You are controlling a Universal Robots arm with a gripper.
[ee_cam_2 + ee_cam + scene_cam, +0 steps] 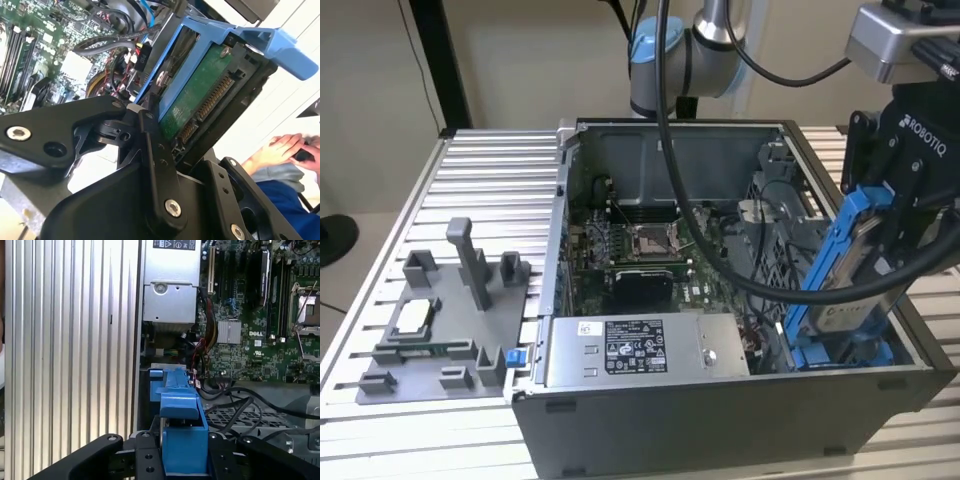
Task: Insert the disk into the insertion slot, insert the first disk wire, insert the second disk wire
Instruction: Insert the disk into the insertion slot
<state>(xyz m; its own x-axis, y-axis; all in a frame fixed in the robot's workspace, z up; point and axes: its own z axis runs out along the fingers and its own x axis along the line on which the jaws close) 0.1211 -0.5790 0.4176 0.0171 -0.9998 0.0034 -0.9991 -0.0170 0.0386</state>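
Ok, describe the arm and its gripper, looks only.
The arm is silver-grey tubing with rounded light-blue joint caps. Thick black cables hang from it. The gripper is matt black with white lettering on its body. In the second wrist view its flat linked bars are pinned with silver screws. A grey camera housing sits above it.

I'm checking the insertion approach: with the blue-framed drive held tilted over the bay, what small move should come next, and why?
Probably tip the blue-framed silver-grey disk flatter while lowering slightly. The end effector holds it steeply tilted, lower end near the grey metal insertion slot with blue rails, so it seems not yet lined up with them.
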